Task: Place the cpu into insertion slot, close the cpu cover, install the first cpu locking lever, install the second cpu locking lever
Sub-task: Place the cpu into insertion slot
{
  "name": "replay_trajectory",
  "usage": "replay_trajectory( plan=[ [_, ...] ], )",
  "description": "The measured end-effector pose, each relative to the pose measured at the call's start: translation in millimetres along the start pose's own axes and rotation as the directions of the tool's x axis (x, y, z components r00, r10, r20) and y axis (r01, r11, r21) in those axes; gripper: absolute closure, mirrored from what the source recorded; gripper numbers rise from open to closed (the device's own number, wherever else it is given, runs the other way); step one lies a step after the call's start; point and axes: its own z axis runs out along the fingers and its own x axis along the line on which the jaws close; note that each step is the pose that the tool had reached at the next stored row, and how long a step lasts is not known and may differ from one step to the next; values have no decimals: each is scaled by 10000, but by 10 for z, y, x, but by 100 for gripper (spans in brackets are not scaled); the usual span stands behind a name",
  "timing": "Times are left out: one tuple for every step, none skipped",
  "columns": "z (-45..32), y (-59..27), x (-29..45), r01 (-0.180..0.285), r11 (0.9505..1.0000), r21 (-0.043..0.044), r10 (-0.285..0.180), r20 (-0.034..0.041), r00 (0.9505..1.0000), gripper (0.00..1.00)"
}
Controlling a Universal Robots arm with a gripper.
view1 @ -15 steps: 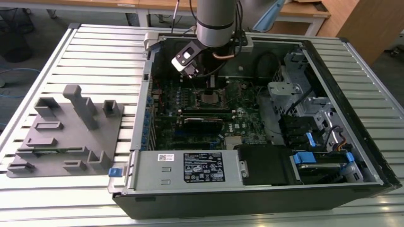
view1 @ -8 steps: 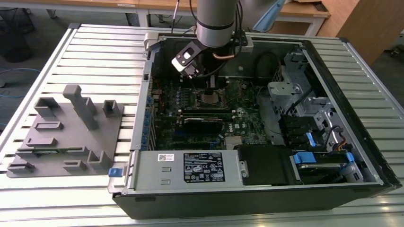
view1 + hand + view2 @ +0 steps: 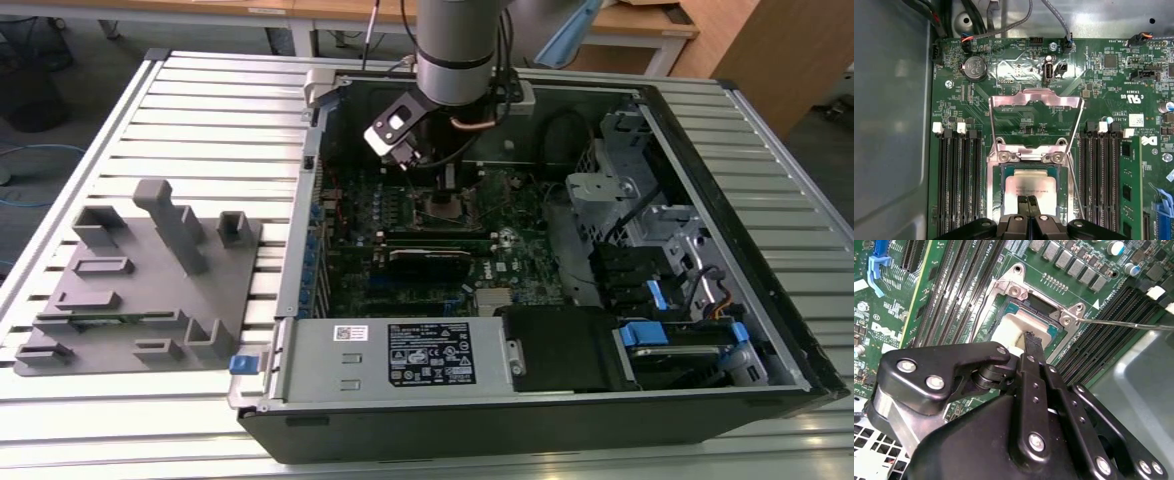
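two fingers (image 3: pixel 1023 206), pressed together, touch the cpu (image 3: pixel 1026 182) lying in the insertion slot (image 3: pixel 994 200).

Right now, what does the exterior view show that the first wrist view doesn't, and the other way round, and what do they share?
Exterior view: the slatted table, a grey holder block, the power supply box and the arm reaching down into the case.
First wrist view: the chip lying in the socket, the cover frame standing open, a coin battery, and the pincer, tips together over the chip.
Shared: the green board and that socket.
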Motion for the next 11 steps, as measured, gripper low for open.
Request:
replay_trajectory(
  plan=[
    [1,5,0,0,10000,1,0,2,10000,89],
    [2,8,-1,1,10000,2,-1,3,10000,89],
    [3,11,0,3,10000,2,-3,2,10000,89],
    [6,13,0,4,10000,0,-4,0,10000,89],
    [10,18,0,7,10000,-2,-7,-3,10000,89],
    [13,23,0,9,10000,-1,-9,-2,10000,89],
    [17,27,0,10,10000,1,-10,-1,10000,89],
    [21,28,0,11,10000,1,-11,0,10000,89],
    [27,28,0,10,10000,1,-10,-1,10000,89],
    [36,27,0,10,10000,2,-10,0,10000,89],
    [47,27,0,10,10000,2,-10,0,10000,89]
  ],
)
